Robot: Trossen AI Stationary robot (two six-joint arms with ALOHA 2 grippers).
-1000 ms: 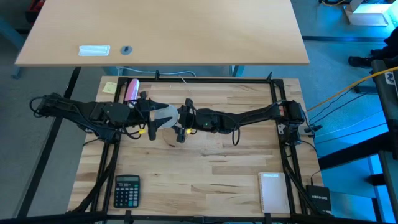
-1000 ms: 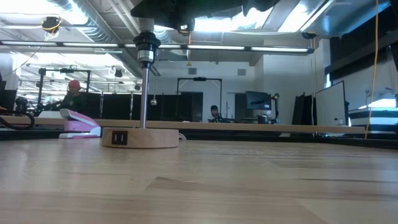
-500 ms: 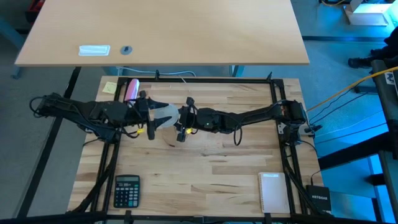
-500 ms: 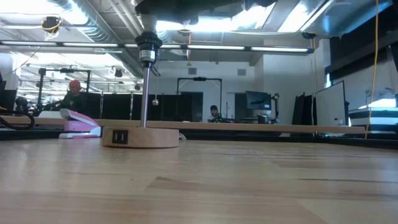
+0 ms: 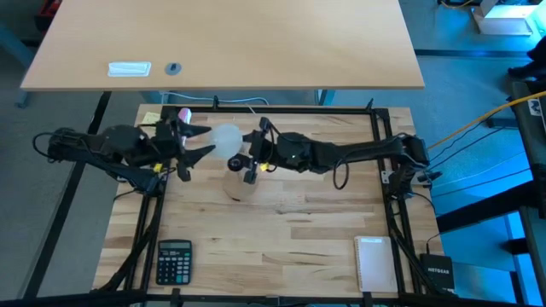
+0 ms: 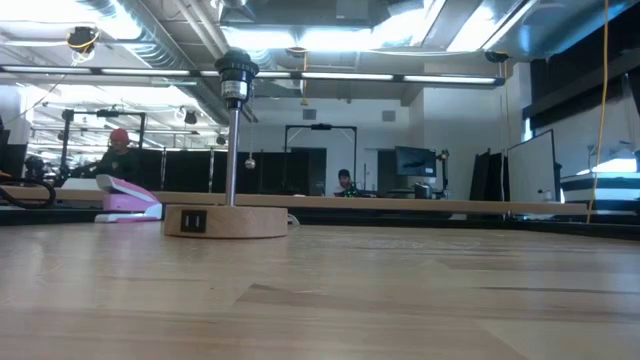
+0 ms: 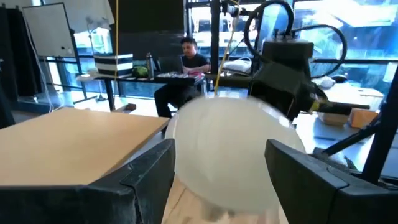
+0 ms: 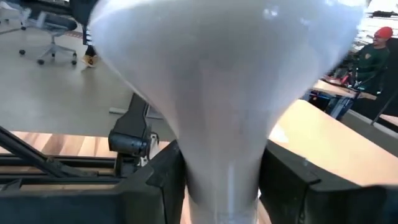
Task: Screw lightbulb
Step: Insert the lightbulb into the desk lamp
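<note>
The lightbulb [image 5: 226, 139] hangs in the air above the wooden worktop [image 5: 290, 222], between the two arms. The right gripper [image 8: 222, 180] has it by the narrow neck, just where the frosted globe tapers to the base; its jaws are drawn in narrow and closed on that neck. The left gripper [image 5: 198, 141] sits just beside the globe, jaws spread wide to either side of it and, as far as I can see, not pressing on it.

Below, the lamp stand rises from its round wooden base [image 6: 226, 221], a thin pole topped with the black socket [image 6: 235, 76], and nothing is in the socket yet.

The worry, to my eye, is the grip: smooth glass held only at a slim neck could tip or slide out if the arm swings or the hold eases. A second risk is alignment. If the screw base meets the socket tilted, the thread may jam or cross, and the light stand could be pushed over instead of taking the bulb.
</note>
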